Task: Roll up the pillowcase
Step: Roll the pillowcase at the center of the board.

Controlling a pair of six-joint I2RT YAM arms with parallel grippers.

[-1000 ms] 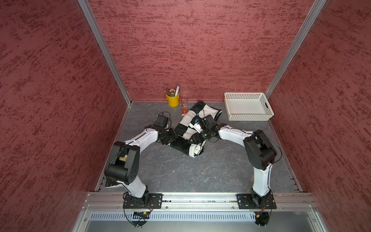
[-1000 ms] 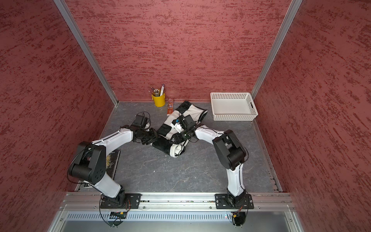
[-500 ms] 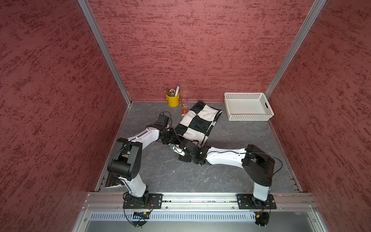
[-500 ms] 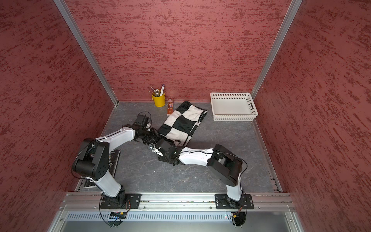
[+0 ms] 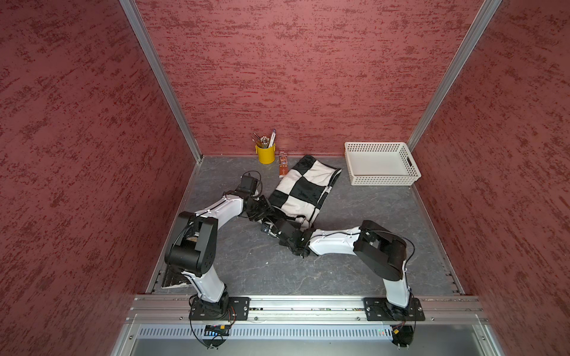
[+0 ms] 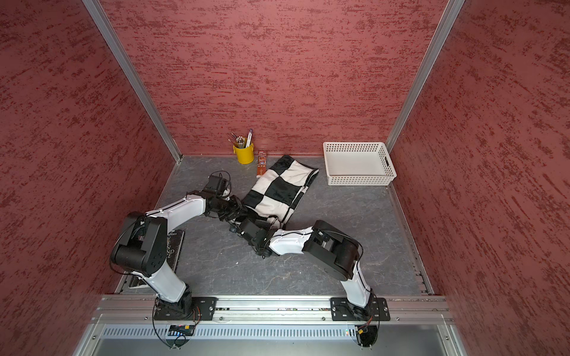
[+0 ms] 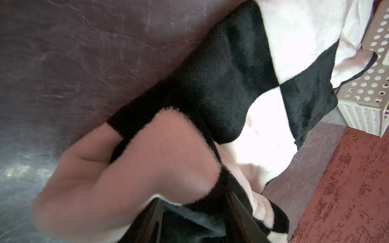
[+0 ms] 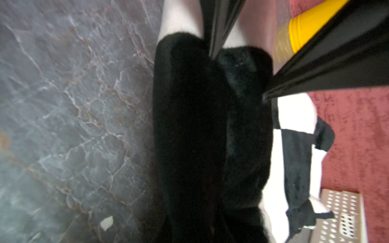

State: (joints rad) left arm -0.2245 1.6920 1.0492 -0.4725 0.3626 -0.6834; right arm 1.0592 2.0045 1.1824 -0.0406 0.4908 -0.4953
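Pillowcase (image 5: 305,188) near edge in left pincer (image 7: 192,197), right pincer (image 8: 239,77); basket (image 5: 382,179) close.

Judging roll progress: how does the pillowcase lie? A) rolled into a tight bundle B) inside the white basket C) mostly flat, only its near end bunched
C: the pillowcase lies spread on the table, clear of the white basket, checks showing, bunched only at the left end effector and right end effector.
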